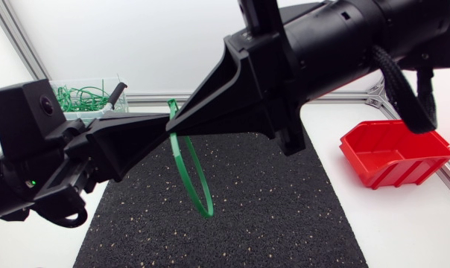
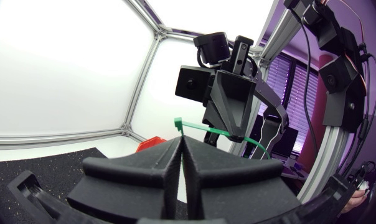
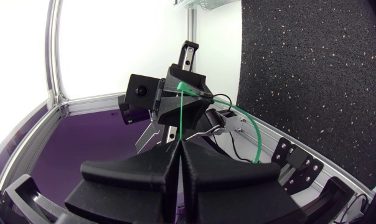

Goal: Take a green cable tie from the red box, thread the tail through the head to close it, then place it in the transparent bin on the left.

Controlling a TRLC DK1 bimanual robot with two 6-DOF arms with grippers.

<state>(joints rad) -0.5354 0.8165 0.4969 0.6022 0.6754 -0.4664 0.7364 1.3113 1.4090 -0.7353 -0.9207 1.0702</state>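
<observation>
A green cable tie (image 1: pixel 197 179) hangs as a loop above the black mat (image 1: pixel 270 216), held between both grippers. My left gripper (image 1: pixel 162 134) comes in from the left and is shut on the tie near its head. In the left wrist view the head (image 2: pixel 177 123) sticks up just past my left gripper's (image 2: pixel 182 142) tips. My right gripper (image 1: pixel 182 123) reaches across from the upper right and is shut on the strap (image 2: pixel 256 144). From my right gripper (image 3: pixel 178 144) the tie (image 3: pixel 182 118) runs straight to the left gripper (image 3: pixel 183 92).
The transparent bin (image 1: pixel 61 83) at the back left holds several green ties. The red box (image 1: pixel 396 152) stands at the right on the white table. An aluminium frame rail (image 1: pixel 344 97) runs along the back.
</observation>
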